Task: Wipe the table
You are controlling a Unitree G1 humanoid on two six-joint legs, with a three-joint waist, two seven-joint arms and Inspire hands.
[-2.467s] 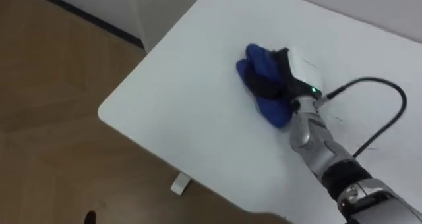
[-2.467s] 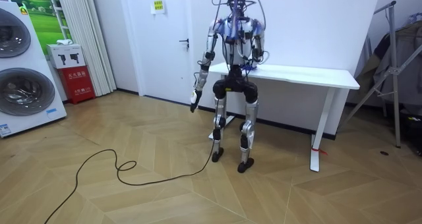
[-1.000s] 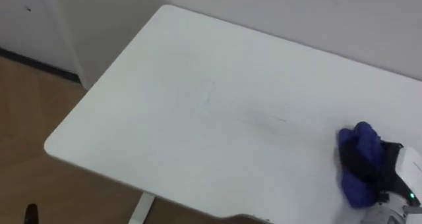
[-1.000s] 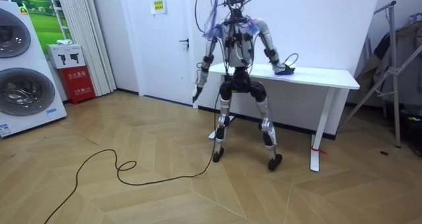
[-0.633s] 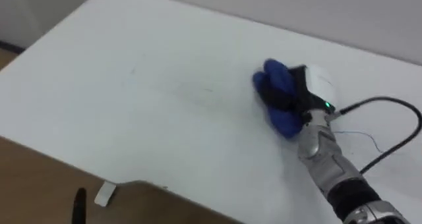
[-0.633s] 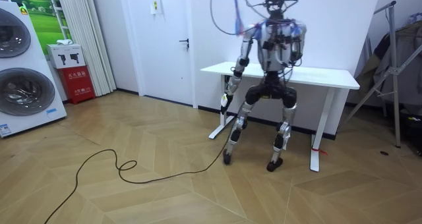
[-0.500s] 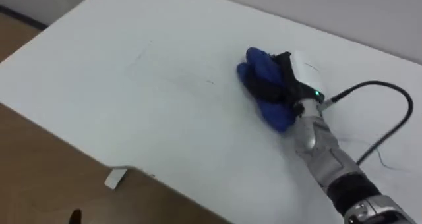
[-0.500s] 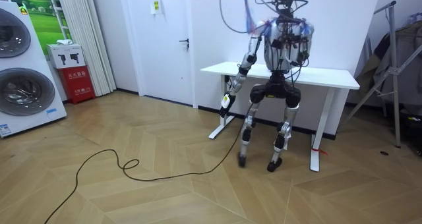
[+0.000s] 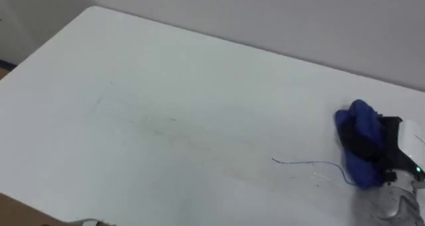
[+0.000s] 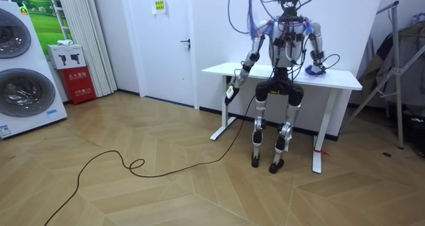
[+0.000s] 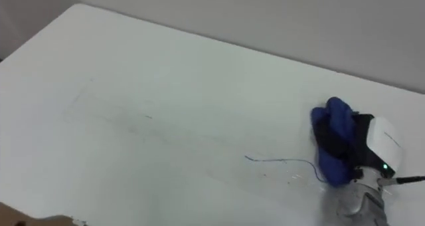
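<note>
Blue cloth [image 9: 358, 145] is on the table [image 9: 166, 113], near its right end, about mid-depth. Your right hand [image 9: 390, 154] lies over it, dark fingers curled across the wad and pinning it to the tabletop. Expect it to be soft, light and limp. It'll bunch and slide easily, so hold it across the middle and press down. The wad's long axis runs from the table's far edge to its near edge. Left hand [image 10: 230, 93] hangs by the table's left end; can't tell its state.
</note>
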